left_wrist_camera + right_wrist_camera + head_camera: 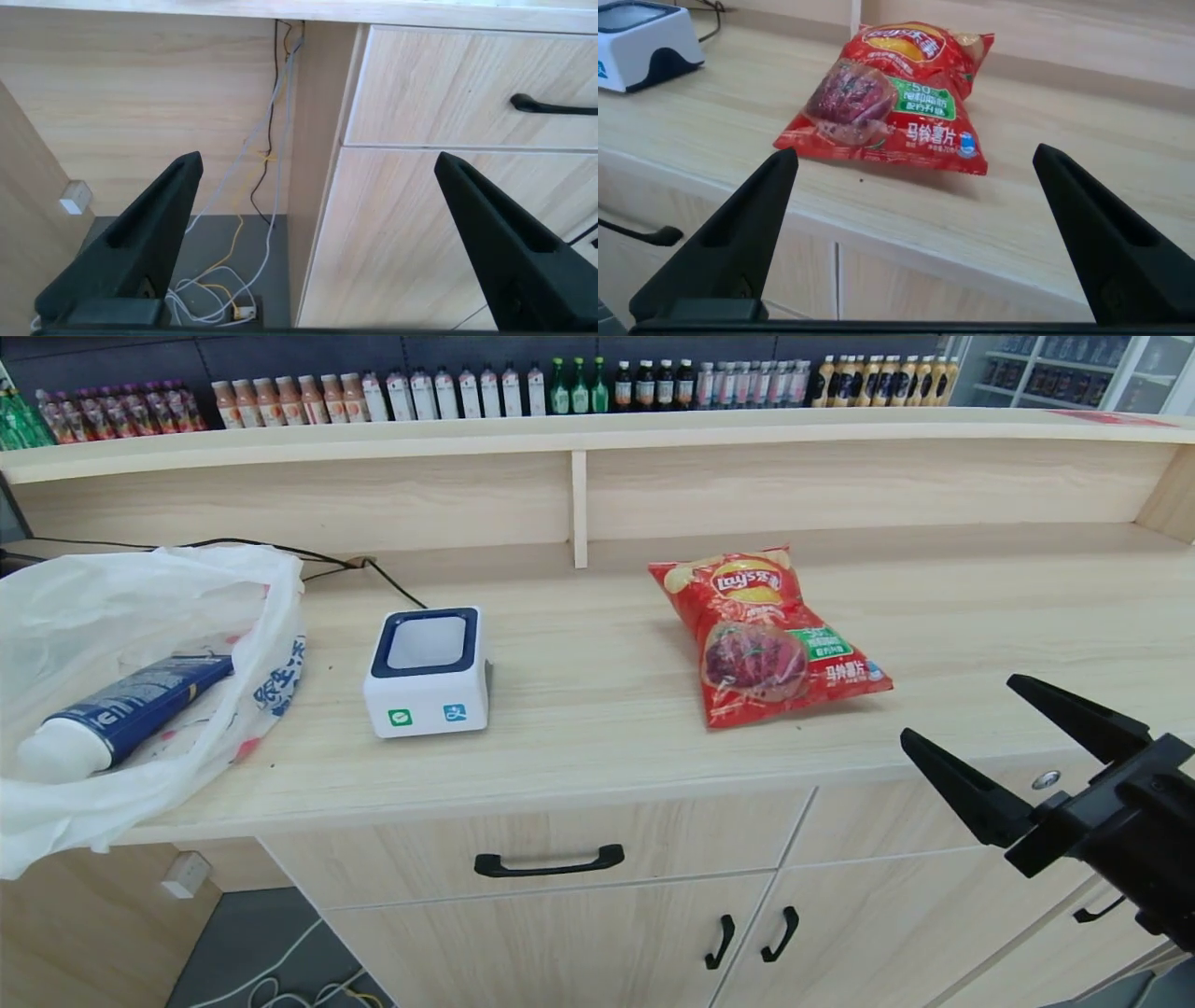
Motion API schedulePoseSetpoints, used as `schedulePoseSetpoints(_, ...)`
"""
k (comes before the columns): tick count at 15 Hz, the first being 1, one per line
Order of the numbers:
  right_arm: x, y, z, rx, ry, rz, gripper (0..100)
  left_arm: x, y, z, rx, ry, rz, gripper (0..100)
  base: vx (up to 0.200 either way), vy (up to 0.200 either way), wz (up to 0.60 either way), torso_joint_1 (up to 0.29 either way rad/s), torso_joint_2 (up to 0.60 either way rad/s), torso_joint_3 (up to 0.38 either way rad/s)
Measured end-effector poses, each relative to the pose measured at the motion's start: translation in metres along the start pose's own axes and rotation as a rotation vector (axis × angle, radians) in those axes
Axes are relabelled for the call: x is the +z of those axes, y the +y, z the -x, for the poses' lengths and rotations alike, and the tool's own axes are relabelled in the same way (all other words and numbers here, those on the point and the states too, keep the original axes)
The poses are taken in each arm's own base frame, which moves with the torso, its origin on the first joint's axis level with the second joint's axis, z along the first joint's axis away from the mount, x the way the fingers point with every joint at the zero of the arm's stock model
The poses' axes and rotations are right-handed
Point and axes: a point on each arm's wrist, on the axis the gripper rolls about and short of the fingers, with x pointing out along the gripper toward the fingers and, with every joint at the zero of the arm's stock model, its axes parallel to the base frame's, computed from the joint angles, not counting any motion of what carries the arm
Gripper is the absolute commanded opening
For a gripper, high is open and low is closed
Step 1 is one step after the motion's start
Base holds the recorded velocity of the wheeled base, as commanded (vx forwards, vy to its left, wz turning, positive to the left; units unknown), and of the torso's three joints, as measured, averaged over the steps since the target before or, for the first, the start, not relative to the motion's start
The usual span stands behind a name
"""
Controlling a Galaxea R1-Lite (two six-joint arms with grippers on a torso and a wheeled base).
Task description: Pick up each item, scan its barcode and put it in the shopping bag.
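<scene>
A red bag of chips [767, 633] lies flat on the wooden counter [597, 709], right of the middle; it also shows in the right wrist view as the chips bag [895, 100]. A white barcode scanner [428, 670] with a dark-rimmed window stands left of it, its corner seen as the scanner [640, 42]. At the counter's left end a white shopping bag [112, 616] holds a blue and white tube [121, 709]. My right gripper [994, 719] is open, just off the counter's front edge, near the chips. My left gripper [318, 233] is open, low down facing the cabinet fronts.
A raised shelf [579, 439] runs along the back of the counter, with rows of bottles [579, 387] behind it. A black cable [373, 569] leads from the scanner to the back left. Drawers with black handles [549, 863] sit under the counter; loose cables [234, 280] lie on the floor.
</scene>
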Motion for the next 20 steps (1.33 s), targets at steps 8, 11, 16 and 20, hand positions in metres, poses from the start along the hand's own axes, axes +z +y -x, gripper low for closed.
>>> schedulePoseSetpoints(8,0.019,0.012,-0.039,0.020,0.083,-0.131,100,0.000,0.000,0.000,0.000,0.000,-0.001,100,0.000,0.000,0.00,0.000,0.00,0.000)
schedulePoseSetpoints(11,0.050,0.019,-0.063,-0.077,0.019,-0.226,100,0.000,0.000,0.000,0.000,0.000,0.000,100,0.000,0.000,0.00,0.000,0.00,0.000)
schedulePoseSetpoints(16,0.072,0.035,-0.096,-0.052,0.041,-0.245,100,0.000,0.000,0.000,0.000,0.000,0.000,100,0.000,0.000,0.00,0.000,0.00,0.000)
schedulePoseSetpoints(20,0.093,0.037,-0.113,-0.050,0.172,-0.217,100,0.000,0.000,0.000,-0.001,0.000,0.000,100,0.000,0.000,0.00,0.000,0.00,0.000)
